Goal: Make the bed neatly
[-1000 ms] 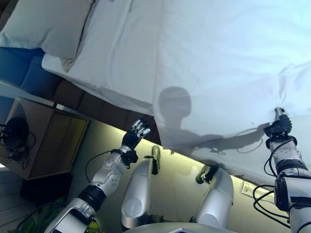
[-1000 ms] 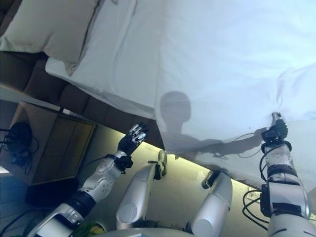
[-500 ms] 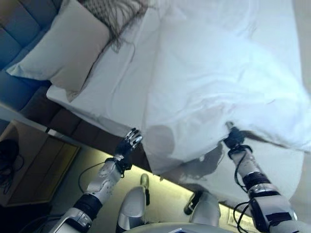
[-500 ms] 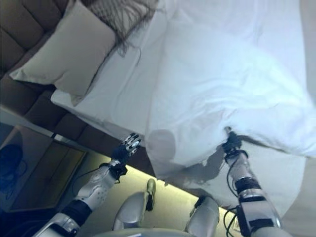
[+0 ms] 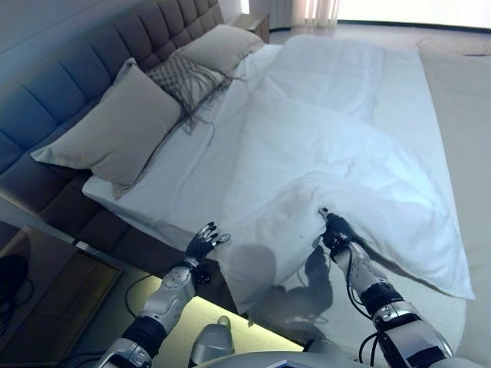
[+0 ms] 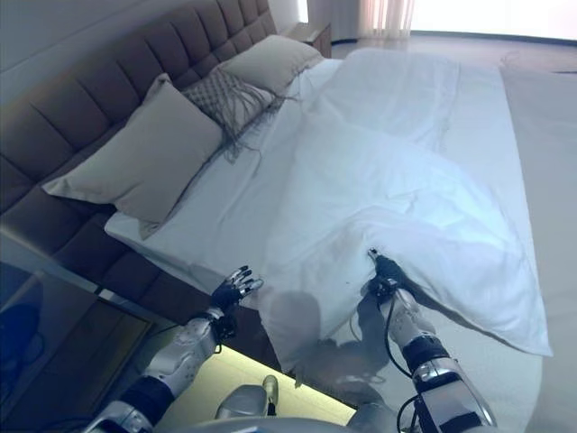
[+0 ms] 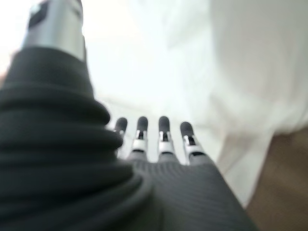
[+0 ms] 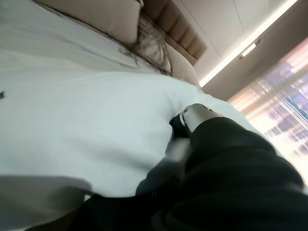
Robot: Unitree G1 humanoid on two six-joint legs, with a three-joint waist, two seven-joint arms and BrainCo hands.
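Note:
A white duvet (image 5: 330, 161) lies rumpled across the white-sheeted bed (image 5: 180, 165), its near edge bunched and hanging over the bed's side. My right hand (image 5: 335, 229) is shut on a pinched fold of the duvet near that edge; in the right wrist view the hand (image 8: 226, 159) presses into the cloth (image 8: 96, 120). My left hand (image 5: 202, 243) is open and empty, fingers spread, by the bed's side below the sheet's corner. Its straight fingers (image 7: 163, 134) show in the left wrist view before white cloth.
A beige pillow (image 5: 123, 130), a fringed cushion (image 5: 186, 77) and a second pillow (image 5: 222, 46) lean on the tufted headboard (image 5: 69, 84). A nightstand (image 5: 31, 307) stands at the lower left. A lit strip runs under the bed frame (image 5: 253, 333).
The camera has tilted up, so the whole bed now shows. My right hand keeps its hold on the duvet and has carried the fold further over the bed. My left hand stays open.

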